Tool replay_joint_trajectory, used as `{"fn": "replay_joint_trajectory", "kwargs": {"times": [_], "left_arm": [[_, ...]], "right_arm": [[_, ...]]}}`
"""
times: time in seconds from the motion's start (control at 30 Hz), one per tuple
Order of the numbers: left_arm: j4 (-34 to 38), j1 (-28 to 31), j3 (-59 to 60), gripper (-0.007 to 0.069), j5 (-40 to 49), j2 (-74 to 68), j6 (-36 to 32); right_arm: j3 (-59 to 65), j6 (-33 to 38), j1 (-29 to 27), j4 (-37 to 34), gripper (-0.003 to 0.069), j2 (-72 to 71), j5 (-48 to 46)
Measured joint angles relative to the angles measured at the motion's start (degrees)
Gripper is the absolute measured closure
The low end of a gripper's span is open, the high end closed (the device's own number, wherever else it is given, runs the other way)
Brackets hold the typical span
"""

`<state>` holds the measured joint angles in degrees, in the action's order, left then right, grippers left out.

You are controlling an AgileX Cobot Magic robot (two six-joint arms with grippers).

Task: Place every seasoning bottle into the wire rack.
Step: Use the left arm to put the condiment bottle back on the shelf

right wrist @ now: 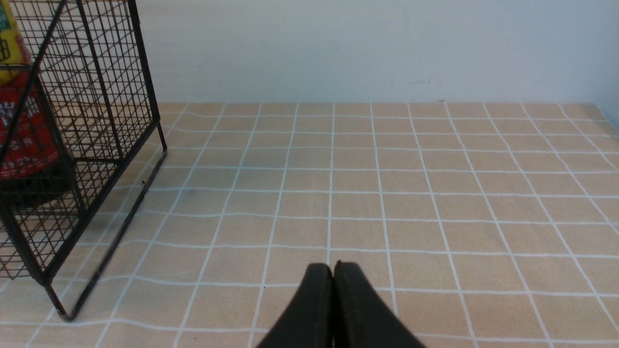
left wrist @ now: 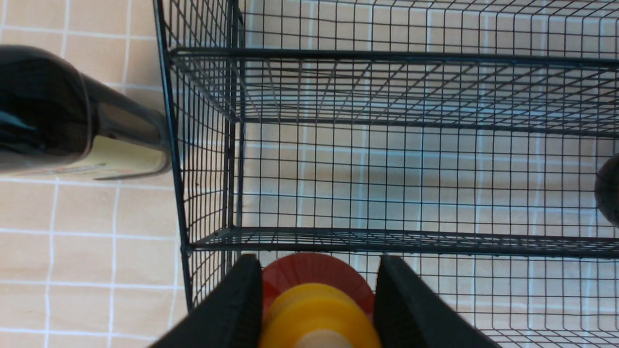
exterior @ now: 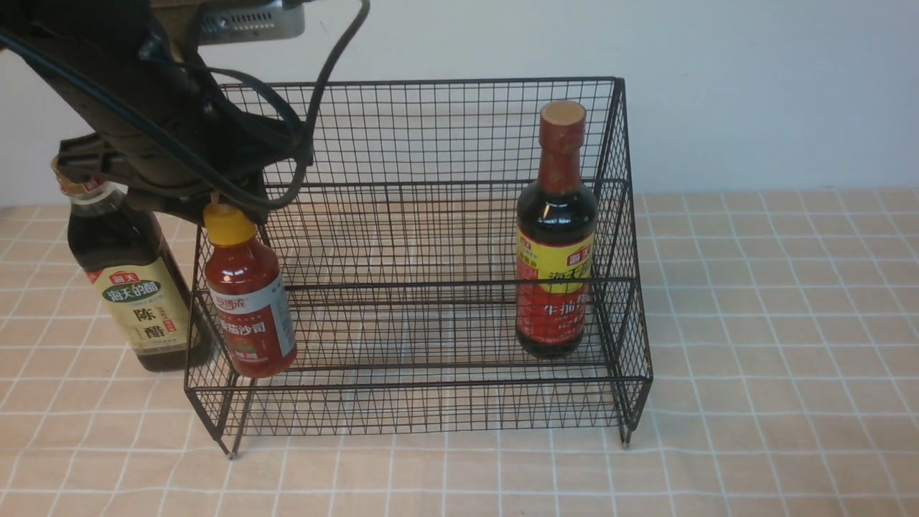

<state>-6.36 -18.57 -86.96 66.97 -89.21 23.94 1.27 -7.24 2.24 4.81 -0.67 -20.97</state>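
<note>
Between the left fingers, clamped on its yellow cap, the small red bottle hangs slightly tilted over the left end of the front tier of the wire rack. The placing step looks underway; next it likely needs settling upright, then release. The right fingers are pressed together, empty. The cream-label bottle stands outside.

The left arm reaches in from high on the robot's left. Its left gripper points down at a slant, both fingers pressed against the yellow cap of the small red bottle. The right gripper points forward, its jaws pressed flat together with nothing between them.
</note>
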Motion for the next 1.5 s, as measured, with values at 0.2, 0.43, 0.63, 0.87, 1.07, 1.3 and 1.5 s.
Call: {"fn": "replay_joint_trajectory", "kwargs": {"times": [0.2, 0.43, 0.63, 0.87, 1.07, 1.3, 1.5], "left_arm": [[-1.0, -2.2, 0.0, 0.0355, 0.1, -2.2, 0.2], [-1.0, -3.0, 0.0, 0.0355, 3.0, -5.5, 0.9], [-1.1, -3.1, 0.0, 0.0355, 3.5, -7.4, 0.9], [-0.9, -3.2, 0.0, 0.0355, 3.5, -9.1, 0.9], [0.1, -3.2, 0.0, 0.0355, 3.5, -9.1, 0.8], [0.1, -3.2, -0.1, 0.0239, 3.5, -9.1, 0.5], [0.2, -3.4, -1.3, 0.0123, 3.5, -8.6, -2.3]], "right_arm": [[0.0, 0.0, 0.0, 0.0, 0.0672, 0.0, 0.0], [0.0, 0.0, 0.0, 0.0, 0.0672, 0.0, 0.0], [0.0, 0.0, 0.0, 0.0, 0.0672, 0.0, 0.0], [0.0, 0.0, 0.0, 0.0, 0.0672, 0.0, 0.0], [0.0, 0.0, 0.0, 0.0, 0.0672, 0.0, 0.0], [0.0, 0.0, 0.0, 0.0, 0.0672, 0.0, 0.0], [0.0, 0.0, 0.0, 0.0, 0.0672, 0.0, 0.0]]}}
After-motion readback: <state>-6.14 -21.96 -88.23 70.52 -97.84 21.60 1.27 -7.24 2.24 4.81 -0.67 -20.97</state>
